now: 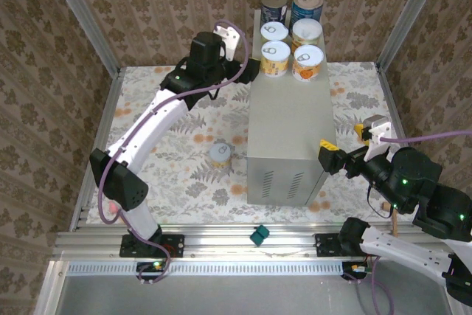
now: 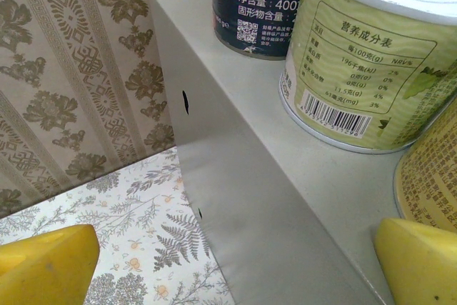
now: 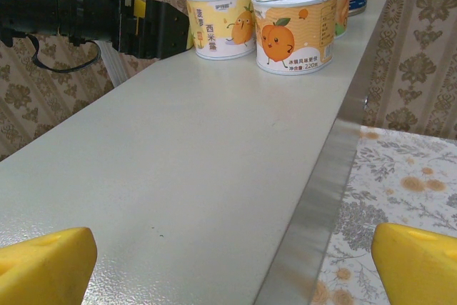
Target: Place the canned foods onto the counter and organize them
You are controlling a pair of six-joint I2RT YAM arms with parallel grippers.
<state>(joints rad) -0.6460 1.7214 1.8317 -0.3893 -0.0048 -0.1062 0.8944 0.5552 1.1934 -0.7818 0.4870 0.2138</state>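
Note:
The counter (image 1: 291, 130) is a tall grey metal box in the middle of the floor. Several canned foods stand at its far end: two dark blue tins (image 1: 273, 7) at the back and white-lidded orange ones (image 1: 308, 62) in front. Another white-lidded can (image 1: 220, 156) stands on the floral floor left of the counter. My left gripper (image 1: 249, 71) is open and empty at the counter's far left edge, beside the cans (image 2: 364, 62). My right gripper (image 1: 344, 139) is open and empty, straddling the counter's near right edge (image 3: 343, 162), with the orange cans (image 3: 296, 26) far ahead.
An aluminium frame (image 1: 221, 241) and patterned walls enclose the floral floor (image 1: 169, 153). A small green block (image 1: 259, 235) lies on the front rail. In the right wrist view the left gripper (image 3: 153, 26) reaches in next to the nearest cans.

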